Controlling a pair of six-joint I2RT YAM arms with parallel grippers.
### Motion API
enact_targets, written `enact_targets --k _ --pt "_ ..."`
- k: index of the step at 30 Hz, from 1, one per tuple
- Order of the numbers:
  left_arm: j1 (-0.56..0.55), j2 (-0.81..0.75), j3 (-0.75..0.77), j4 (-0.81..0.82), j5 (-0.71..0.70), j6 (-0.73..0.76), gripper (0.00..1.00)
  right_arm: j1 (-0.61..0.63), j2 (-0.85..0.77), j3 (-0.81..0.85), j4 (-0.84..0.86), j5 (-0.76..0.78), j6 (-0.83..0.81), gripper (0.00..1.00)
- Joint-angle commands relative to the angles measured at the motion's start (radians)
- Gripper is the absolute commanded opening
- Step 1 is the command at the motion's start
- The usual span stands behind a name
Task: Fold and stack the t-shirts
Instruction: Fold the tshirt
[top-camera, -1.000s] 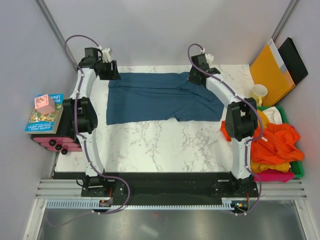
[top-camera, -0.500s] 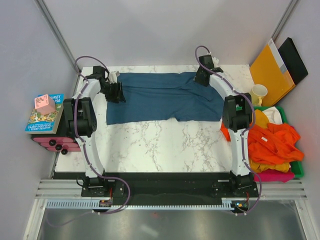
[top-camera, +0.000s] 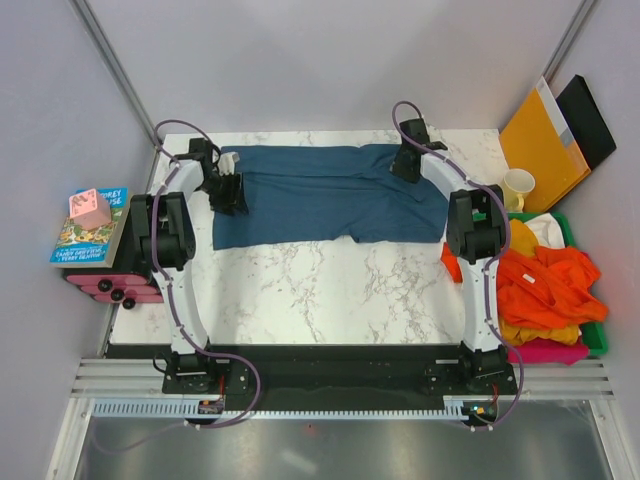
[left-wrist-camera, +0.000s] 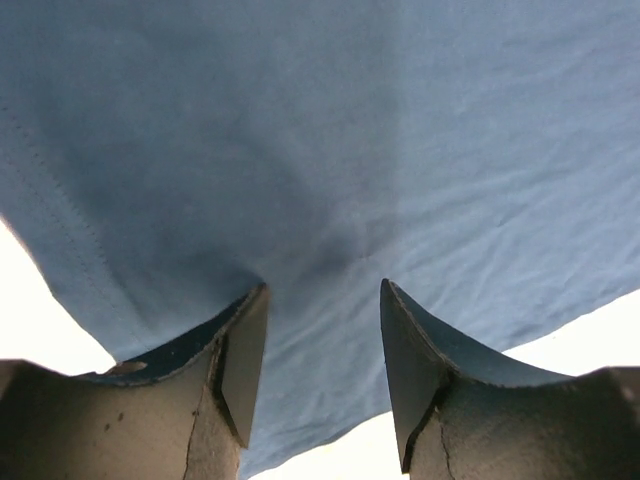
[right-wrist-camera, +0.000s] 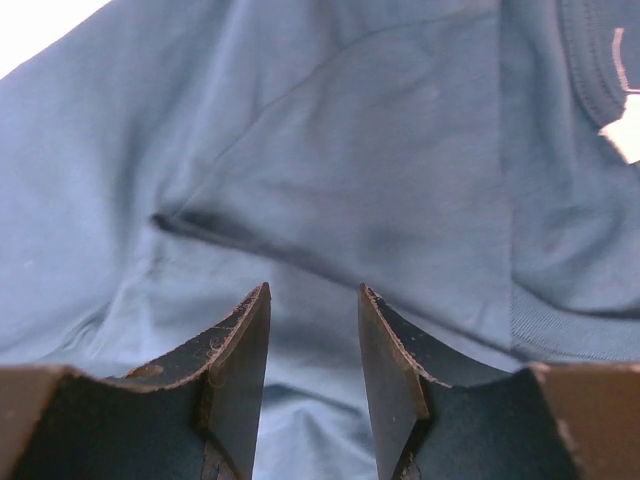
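Note:
A dark teal-blue t-shirt (top-camera: 330, 195) lies spread flat across the far half of the marble table. My left gripper (top-camera: 228, 190) is over its left edge, jaws open, with blue cloth (left-wrist-camera: 330, 150) filling the view between and beyond the fingers (left-wrist-camera: 240, 360). My right gripper (top-camera: 405, 165) is over the shirt's far right part near a sleeve fold, jaws open, above the creased cloth (right-wrist-camera: 330, 170); the collar (right-wrist-camera: 590, 70) shows at the top right. Neither gripper holds anything. Orange, yellow and pink t-shirts (top-camera: 550, 285) lie heaped in a bin on the right.
A green bin (top-camera: 600, 330) holds the heap at the table's right edge. A cream cup (top-camera: 518, 185), an orange envelope (top-camera: 545, 135) and a black folder (top-camera: 590, 120) stand at the back right. Books with a pink box (top-camera: 90, 225) sit off the left edge.
My left gripper has moved from the far left corner nearer along the shirt's left edge. My right gripper has shifted slightly to the right and nearer. The shirt lies much as before.

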Motion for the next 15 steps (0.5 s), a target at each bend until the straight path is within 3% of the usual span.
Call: enact_targets --k 1,8,15 --pt "0.027 0.057 0.066 -0.063 -0.081 0.022 0.56 -0.019 0.049 0.025 -0.012 -0.017 0.034 0.48" --pt "0.056 0.119 0.140 -0.111 -0.134 0.034 0.56 -0.039 0.121 0.107 -0.084 -0.016 0.052 0.48" --pt "0.065 0.116 0.217 -0.114 -0.084 0.036 0.57 -0.042 0.109 0.135 -0.052 -0.025 0.003 0.48"
